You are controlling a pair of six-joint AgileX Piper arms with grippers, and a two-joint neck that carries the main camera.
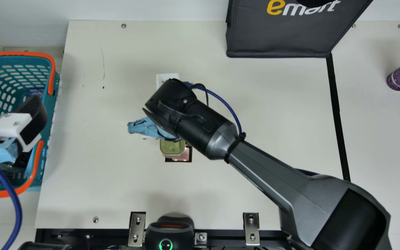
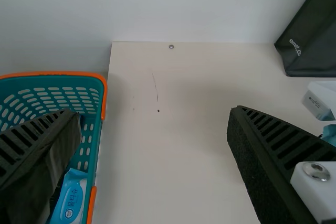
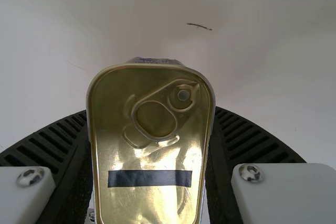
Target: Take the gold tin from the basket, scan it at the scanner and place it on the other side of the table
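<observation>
The left gripper [image 2: 152, 113] is open; the gold tin [image 3: 149, 156], clamped by the right gripper [image 3: 151, 112], could be misread by the scanner [image 1: 186, 155] if tilted.

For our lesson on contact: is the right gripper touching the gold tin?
Touching: the right wrist view shows the right gripper closed on the gold tin, a finger against each side.

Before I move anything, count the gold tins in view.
1. The gold tin is held between the fingers of the right gripper, partly over the lit square in the main view. More could be hidden in the basket.
</observation>
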